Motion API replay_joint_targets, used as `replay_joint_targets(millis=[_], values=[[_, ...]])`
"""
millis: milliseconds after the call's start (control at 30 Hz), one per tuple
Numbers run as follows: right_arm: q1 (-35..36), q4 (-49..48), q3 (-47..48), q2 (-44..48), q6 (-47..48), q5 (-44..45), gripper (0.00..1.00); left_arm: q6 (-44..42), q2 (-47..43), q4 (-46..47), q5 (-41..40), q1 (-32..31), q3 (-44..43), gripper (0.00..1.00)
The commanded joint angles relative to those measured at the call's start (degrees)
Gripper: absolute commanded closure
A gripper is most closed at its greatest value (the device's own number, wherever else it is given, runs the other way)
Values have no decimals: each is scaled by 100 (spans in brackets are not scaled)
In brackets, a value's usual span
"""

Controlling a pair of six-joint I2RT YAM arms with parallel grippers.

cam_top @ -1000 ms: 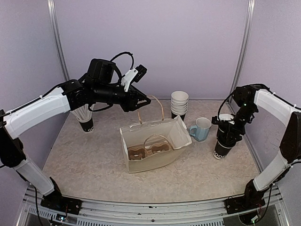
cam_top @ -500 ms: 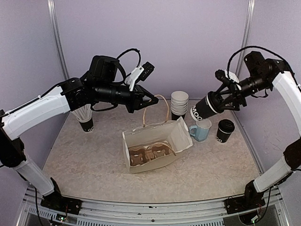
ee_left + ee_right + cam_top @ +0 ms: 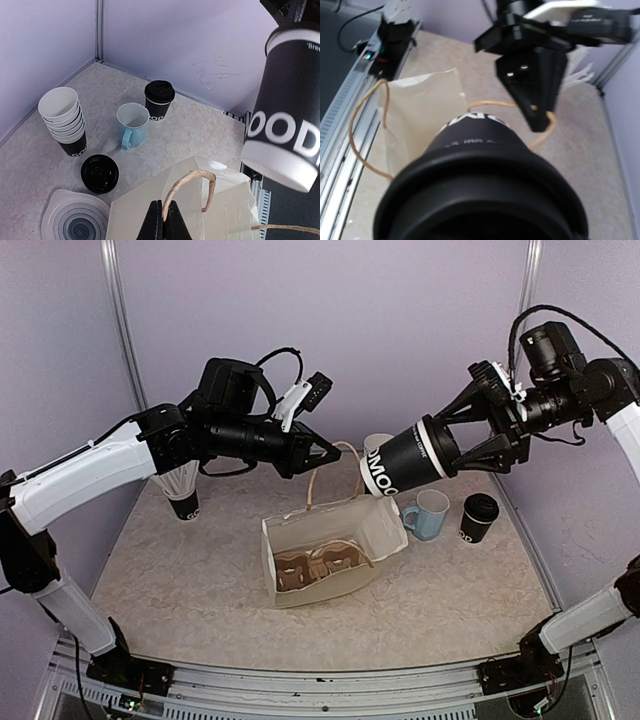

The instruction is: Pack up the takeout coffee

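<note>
Step in hand: carrying the cup to the bag, as I judge it; the cup is in the air, not yet in the bag.
Takeout coffee: the takeout coffee (image 3: 400, 468) hangs tipped almost on its side, base pointing left and down. It is above the far right corner of the paper bag (image 3: 345, 575) and well clear of the surface (image 3: 200, 570).
Right gripper: the right gripper (image 3: 452, 445) has its jaws spread wide around the cup's lid end and clamped on it. The right wrist view shows the black lid filling the foreground.
Left gripper: the left gripper (image 3: 325, 453) is fully closed, and seems to pinch the far handle (image 3: 192, 173) of the bag, holding the loop up above the mouth.
Bag: it stands open at mid-surface, leaning a little. A brown cardboard insert (image 3: 315, 565) with round holes lies on its floor.
Nearby: a blue mug (image 3: 432, 512) and a second lidded cup (image 3: 478, 517) stand on the surface to the right of the bag, below the held cup.
Next move calls for: turning the cup upright, base down, and bringing it left and nearer until it is over the open mouth. It should then go down between the walls onto the insert, ideally into one of the holes.
Watch: the raised handle loop and the bag's far rim lie close to the cup's path. The bag is light, so a knock could fold or shift it.
</note>
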State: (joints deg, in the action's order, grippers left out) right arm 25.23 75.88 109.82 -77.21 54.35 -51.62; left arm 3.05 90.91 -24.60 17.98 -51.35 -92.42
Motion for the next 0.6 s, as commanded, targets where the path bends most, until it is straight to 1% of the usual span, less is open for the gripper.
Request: replay_joint_targets(millis=[0, 167, 300, 433, 567], values=[[683, -175, -206, -157, 33, 818, 43, 222, 99, 72, -53, -82, -297, 100], [1514, -383, -496, -264, 218, 1793, 44, 342, 74, 63, -164, -175, -295, 100], [2124, -647, -670, -436, 171, 2648, 45, 395, 46, 4, -234, -270, -301, 100], [2581, -885, -777, -708, 139, 3578, 46, 437, 7, 29, -284, -370, -231, 100], [3050, -977, -868, -1000, 130, 4301, 48, 493, -20, 43, -269, -425, -197, 100]])
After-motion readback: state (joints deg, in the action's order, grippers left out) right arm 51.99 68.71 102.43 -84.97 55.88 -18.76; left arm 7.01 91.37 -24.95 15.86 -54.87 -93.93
